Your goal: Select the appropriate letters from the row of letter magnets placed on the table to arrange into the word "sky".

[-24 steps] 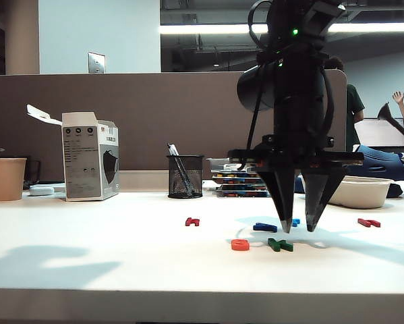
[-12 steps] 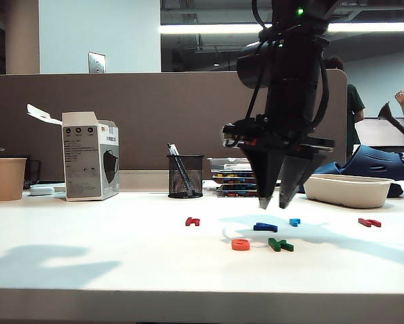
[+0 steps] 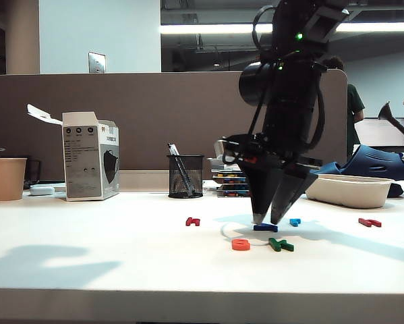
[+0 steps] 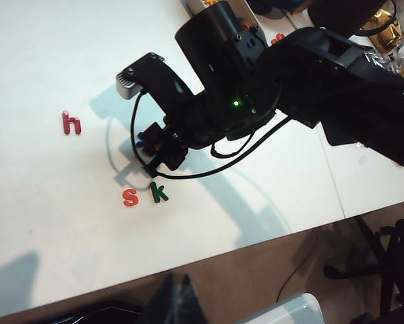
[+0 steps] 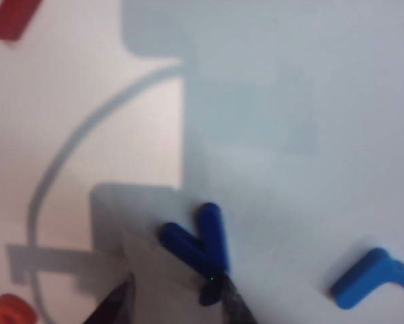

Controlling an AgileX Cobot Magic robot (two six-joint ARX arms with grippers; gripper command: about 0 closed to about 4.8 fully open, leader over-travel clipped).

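On the white table the orange s and green k lie side by side near the front; the left wrist view shows the s and k too. Just behind them lies the dark blue y. My right gripper stands tilted over it, open, tips close to the table. In the right wrist view the y lies by one finger of that gripper, not gripped. My left gripper hangs shut beyond the table's front edge.
Still in the row are a dark red h, a light blue letter and a red letter. Along the back stand a paper cup, a white box, a mesh pen cup and a white tray.
My right gripper rose, moved left away from the light blue letter, tilted, and came down over the dark blue y. No letter has moved.
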